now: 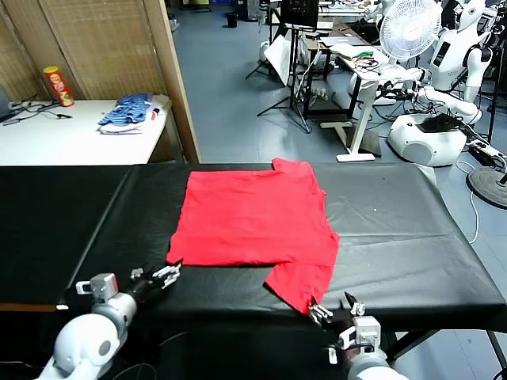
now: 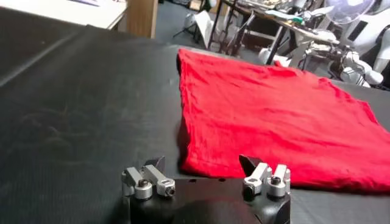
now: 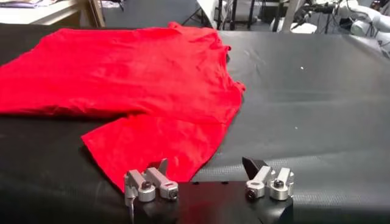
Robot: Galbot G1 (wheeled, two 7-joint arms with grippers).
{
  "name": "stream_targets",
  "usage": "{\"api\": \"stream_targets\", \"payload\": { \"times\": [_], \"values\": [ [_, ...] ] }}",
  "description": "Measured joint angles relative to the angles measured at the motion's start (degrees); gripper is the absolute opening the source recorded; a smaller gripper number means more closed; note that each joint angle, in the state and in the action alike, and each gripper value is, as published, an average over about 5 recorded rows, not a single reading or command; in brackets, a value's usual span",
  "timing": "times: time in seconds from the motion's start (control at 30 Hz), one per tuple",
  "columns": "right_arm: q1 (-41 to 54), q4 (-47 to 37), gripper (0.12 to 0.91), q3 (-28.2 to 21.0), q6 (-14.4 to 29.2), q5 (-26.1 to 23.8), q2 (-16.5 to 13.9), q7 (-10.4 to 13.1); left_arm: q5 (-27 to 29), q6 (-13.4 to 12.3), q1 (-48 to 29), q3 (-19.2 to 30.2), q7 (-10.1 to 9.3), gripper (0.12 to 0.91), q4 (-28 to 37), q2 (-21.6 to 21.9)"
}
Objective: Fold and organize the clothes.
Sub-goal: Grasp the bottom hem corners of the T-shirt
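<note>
One bright red T-shirt (image 1: 252, 218) lies spread on a black-covered counter (image 1: 396, 237) at the center of the head view, its plain side up and no print showing. The body forms a broad, nearly rectangular block running from the middle of the frame toward the upper right, where one short sleeve pokes past the far edge of the cloth. A second sleeve flares out from the lower right corner of the shirt and reaches down toward the counter's near edge. The fabric is mostly flat, with soft wrinkles across the chest and a slightly rolled left hem, seen close up in the left wrist view. The left hand (image 1: 165, 275) sits at the lower left of the head view, its fingers spread wide and empty, just off the shirt's near left corner and not touching it. The right hand (image 1: 337, 308) sits at the lower center-right, also spread wide and holding nothing, with its fingertips just beside the tip of the lower sleeve; whether they touch the cloth cannot be told. In the upper left of the frame, a white table (image 1: 71, 138) carries a blue-and-white pile of garments (image 1: 131, 113) and a red-and-yellow can (image 1: 58, 85). A white fan (image 1: 409, 28) and other robots stand in the upper right.
</note>
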Motion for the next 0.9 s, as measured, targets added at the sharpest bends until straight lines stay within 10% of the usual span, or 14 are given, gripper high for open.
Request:
{"api": "stream_targets", "payload": {
  "times": [0.23, 0.57, 0.9],
  "values": [
    [0.5, -1.4, 0.656, -0.8, 0.0, -0.5, 0.7, 0.1, 0.2, -0.3, -1.4, 0.8, 0.17, 0.704, 1.6, 0.0],
    [0.2, -2.7, 0.171, -1.2, 0.1, -0.4, 1.5, 0.9, 2.0, -0.6, -1.2, 1.8, 1.88, 0.192, 2.0, -0.5],
    [-4.1, 2.7, 0.121, 2.0, -1.9, 2.3, 0.5, 2.1, 3.8, -0.9, 0.8, 1.7, 1.84, 0.125, 0.0, -1.5]
  ]
}}
